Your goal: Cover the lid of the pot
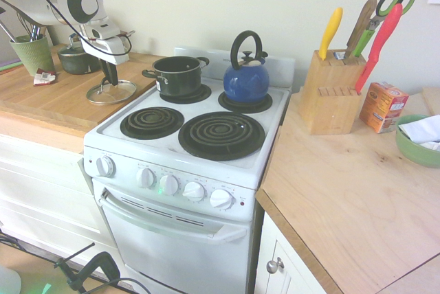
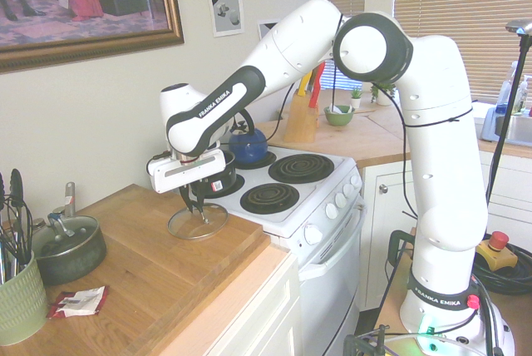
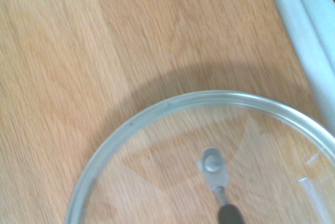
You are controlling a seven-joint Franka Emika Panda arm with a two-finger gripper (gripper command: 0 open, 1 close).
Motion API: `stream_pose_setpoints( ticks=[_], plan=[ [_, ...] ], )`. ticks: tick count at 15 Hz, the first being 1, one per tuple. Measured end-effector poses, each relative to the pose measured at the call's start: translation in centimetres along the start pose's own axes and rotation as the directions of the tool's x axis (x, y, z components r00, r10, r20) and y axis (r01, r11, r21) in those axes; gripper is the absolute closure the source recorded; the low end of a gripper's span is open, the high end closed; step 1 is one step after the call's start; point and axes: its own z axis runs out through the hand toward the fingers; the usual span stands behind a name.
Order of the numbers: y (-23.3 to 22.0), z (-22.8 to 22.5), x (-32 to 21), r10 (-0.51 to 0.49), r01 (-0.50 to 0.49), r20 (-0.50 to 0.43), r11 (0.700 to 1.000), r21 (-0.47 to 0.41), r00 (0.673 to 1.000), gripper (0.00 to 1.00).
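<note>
A home kitchen: white electric stove (image 1: 185, 170), wooden counters (image 1: 344, 184), knife block (image 1: 328, 91)

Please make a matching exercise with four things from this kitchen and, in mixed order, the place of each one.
Things:
1. lid
2. pot
3. kettle
4. knife block

Places:
A. back right burner
B. wooden counter left of the stove, under the gripper
C. counter right of the stove
D. back left burner

Pairs: 1-B, 2-D, 3-A, 4-C
</note>
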Motion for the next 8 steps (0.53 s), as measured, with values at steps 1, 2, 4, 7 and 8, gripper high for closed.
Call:
stream_pose_setpoints(
  ticks=[1, 2, 4, 7, 8],
  plan=[
    [-0.02, 0.04, -0.07, -0.001, 0.001, 0.000, 1.000, -0.001, 1.000, 1.00],
    [-0.02, 0.04, -0.09, -0.001, 0.001, 0.000, 1.000, 0.000, 1.000, 1.00],
    [-0.02, 0.03, -0.04, 0.001, -0.001, 0.002, 1.000, 0.000, 1.000, 1.00],
    [-0.19, -0.27, 0.28, 0.020, -0.021, 0.013, 0.999, 0.025, 1.000, 1.00],
    [-0.24, -0.67, 0.39, 0.022, -0.022, 0.010, 0.999, 0.034, 1.000, 1.00]
  ],
)
